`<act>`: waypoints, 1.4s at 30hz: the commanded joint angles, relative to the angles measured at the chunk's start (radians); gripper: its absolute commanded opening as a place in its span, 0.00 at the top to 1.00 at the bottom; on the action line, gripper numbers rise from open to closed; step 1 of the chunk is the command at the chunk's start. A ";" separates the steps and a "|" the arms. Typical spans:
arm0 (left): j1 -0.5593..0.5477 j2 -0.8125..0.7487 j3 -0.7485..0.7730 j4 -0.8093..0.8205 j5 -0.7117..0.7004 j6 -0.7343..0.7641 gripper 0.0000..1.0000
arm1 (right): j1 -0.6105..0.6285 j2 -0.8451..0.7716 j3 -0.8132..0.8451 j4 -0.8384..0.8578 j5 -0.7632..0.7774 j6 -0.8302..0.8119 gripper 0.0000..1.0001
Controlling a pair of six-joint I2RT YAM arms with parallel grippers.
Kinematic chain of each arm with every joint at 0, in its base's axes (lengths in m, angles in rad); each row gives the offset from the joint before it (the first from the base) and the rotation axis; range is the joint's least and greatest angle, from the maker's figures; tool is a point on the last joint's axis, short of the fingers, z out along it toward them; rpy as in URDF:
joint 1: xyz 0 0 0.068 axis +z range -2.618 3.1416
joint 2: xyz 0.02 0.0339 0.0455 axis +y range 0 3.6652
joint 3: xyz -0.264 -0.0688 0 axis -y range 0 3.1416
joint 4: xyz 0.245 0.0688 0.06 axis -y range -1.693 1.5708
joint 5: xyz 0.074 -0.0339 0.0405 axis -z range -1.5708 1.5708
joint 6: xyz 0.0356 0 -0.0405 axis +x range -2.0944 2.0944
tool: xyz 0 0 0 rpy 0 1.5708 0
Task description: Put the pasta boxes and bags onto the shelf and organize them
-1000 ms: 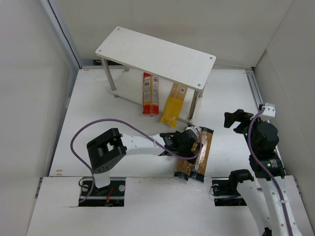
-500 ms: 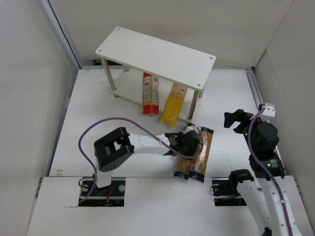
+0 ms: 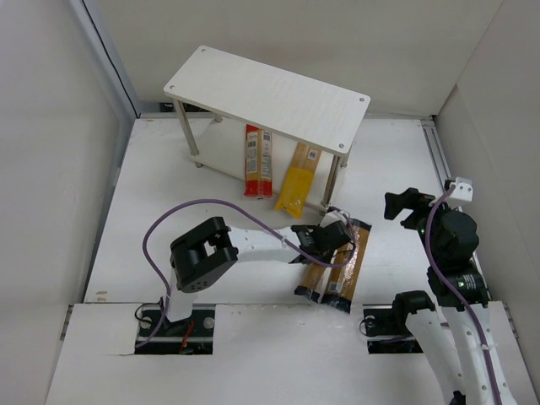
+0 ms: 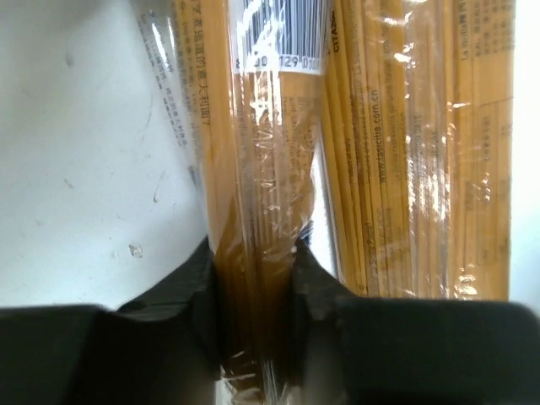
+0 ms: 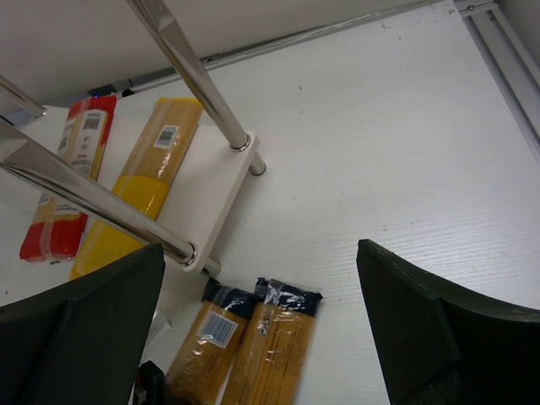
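Two clear spaghetti bags lie side by side on the table in front of the shelf point(image 3: 270, 97). My left gripper point(image 3: 331, 239) is shut on the left spaghetti bag point(image 3: 315, 278); in the left wrist view the jaws point(image 4: 253, 287) pinch that bag point(image 4: 253, 169) across its width, with the right spaghetti bag point(image 4: 422, 152) beside it. A red-and-orange box point(image 3: 257, 160) and a yellow bag point(image 3: 297, 181) lie on the shelf's lower board, sticking out over its front edge. My right gripper point(image 3: 403, 205) hangs open above the table, right of the bags, holding nothing.
The shelf's front right metal leg point(image 5: 194, 67) stands just behind the dark far ends of the spaghetti bags point(image 5: 278, 354). White walls close in the table on the left, back and right. A rail point(image 3: 439, 156) runs along the right edge.
My left gripper has gone from open to shut on the left spaghetti bag. The left arm's elbow has swung right, and the bags' near ends have shifted slightly. The right arm has not moved.
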State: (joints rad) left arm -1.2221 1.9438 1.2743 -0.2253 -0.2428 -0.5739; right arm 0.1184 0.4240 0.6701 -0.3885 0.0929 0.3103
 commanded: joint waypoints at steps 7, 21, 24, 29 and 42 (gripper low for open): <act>-0.051 -0.096 -0.088 -0.008 -0.031 0.006 1.00 | 0.007 -0.019 -0.013 0.051 -0.001 0.001 0.00; -0.074 -0.554 -0.078 0.215 -0.104 0.327 1.00 | 0.007 -0.114 -0.014 0.050 0.110 0.019 0.00; -0.074 -0.565 -0.044 0.205 -0.075 0.377 1.00 | 0.007 -0.155 -0.014 0.040 0.149 0.029 0.00; -0.074 -0.600 0.028 0.215 0.025 0.437 1.00 | 0.007 -0.214 -0.023 0.004 0.273 0.073 0.00; -0.083 -0.566 0.325 0.124 0.037 0.582 1.00 | 0.007 -0.255 -0.023 -0.067 0.413 0.159 0.00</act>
State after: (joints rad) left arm -1.3014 1.4292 1.4487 -0.2173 -0.1837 -0.0517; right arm 0.1192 0.1753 0.6525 -0.4564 0.4702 0.4503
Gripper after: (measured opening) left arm 0.294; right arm 1.000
